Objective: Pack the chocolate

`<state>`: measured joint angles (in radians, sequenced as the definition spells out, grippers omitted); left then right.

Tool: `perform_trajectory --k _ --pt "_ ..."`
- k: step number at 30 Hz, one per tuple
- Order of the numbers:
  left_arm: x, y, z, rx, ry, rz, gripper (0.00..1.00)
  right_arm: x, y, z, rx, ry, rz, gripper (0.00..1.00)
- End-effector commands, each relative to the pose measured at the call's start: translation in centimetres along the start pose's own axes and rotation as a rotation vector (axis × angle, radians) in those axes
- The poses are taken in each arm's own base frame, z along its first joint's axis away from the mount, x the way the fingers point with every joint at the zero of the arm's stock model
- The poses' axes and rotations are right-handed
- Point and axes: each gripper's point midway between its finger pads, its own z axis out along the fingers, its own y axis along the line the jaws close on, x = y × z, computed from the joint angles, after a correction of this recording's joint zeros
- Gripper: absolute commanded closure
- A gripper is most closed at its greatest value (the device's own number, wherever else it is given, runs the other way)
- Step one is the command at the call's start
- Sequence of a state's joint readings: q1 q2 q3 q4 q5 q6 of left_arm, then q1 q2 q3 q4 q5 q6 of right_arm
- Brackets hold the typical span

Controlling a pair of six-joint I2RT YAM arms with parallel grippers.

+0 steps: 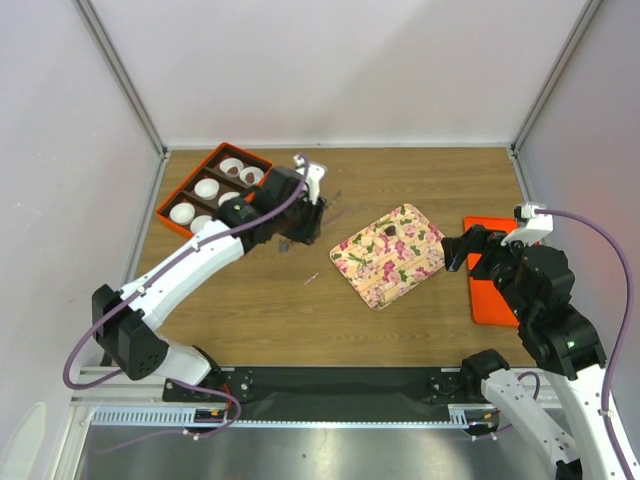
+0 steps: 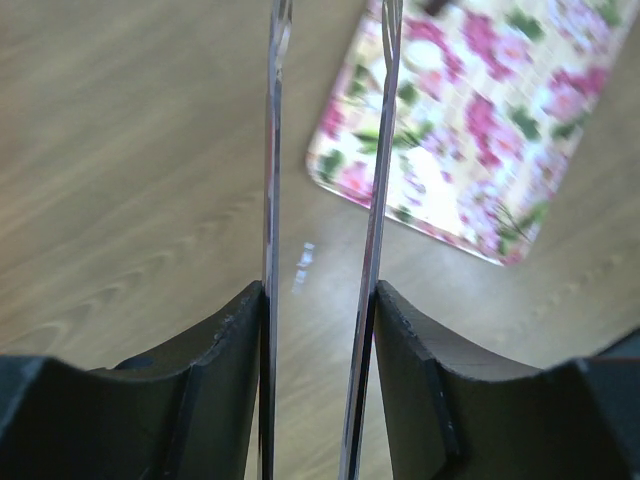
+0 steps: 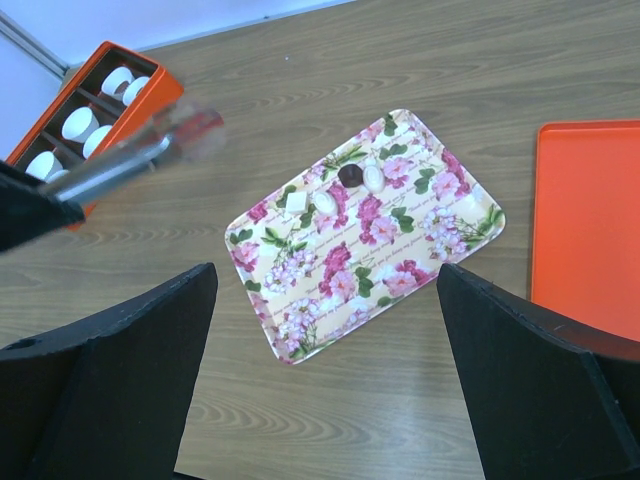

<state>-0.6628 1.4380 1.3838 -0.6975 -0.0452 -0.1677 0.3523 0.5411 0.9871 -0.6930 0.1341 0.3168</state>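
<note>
Overhead view: wooden table (image 1: 400,180), with an orange box (image 1: 190,177) in the upper left of the frame holding white paper cups (image 1: 207,188) in its compartments. A flowered tray (image 3: 420,240) lies tilted at centre. A flat orange lid (image 3: 585,220) sits at the right edge, partly under the right arm.

Chocolate (image 3: 349,176): one dark brown round piece on the upper part of the tray. It sits just beside a pale oval piece (image 3: 373,178); a second oval and a small white square lie to its left.

Left claw (image 2: 332,40): between box and tray, above bare wood. Its two thin blades run almost parallel with a narrow gap. The tips are cut off at the top of its own view, so I cannot tell whether they pinch anything.

Right claw (image 3: 325,275): near the tray's right edge, black fingers spread wide, nothing between them.
</note>
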Motion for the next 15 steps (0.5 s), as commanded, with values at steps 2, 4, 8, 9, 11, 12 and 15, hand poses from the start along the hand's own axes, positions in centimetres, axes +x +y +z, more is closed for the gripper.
perform_trajectory --k 2,4,8,9,11,12,15 --pt "-1.4 -4.4 -1.4 0.101 -0.096 0.021 0.49 -0.5 0.0 -0.3 0.000 -0.018 -0.008 0.00" --pt "-1.4 -5.6 -0.9 0.123 -0.102 0.036 0.49 -0.4 0.0 -0.2 0.000 -0.018 -0.009 0.00" --pt "-0.9 -7.3 1.0 0.161 -0.085 0.080 0.49 -0.5 0.0 -0.3 0.000 -0.023 -0.006 0.00" --pt "-0.8 -7.7 1.8 0.168 -0.084 0.106 0.48 -0.6 -0.1 -0.4 0.004 -0.026 -0.009 0.00" --pt "-0.8 -7.9 2.7 0.175 -0.090 0.123 0.48 -0.6 -0.2 -0.5 0.006 -0.028 -0.011 0.00" --pt "-1.1 -7.9 3.1 0.169 -0.101 0.131 0.47 -0.7 -0.2 -0.6 0.007 -0.032 -0.014 0.00" --pt "-0.9 -7.9 5.2 0.153 -0.083 0.175 0.47 -0.8 -0.3 -0.7 0.011 -0.033 -0.014 0.00"
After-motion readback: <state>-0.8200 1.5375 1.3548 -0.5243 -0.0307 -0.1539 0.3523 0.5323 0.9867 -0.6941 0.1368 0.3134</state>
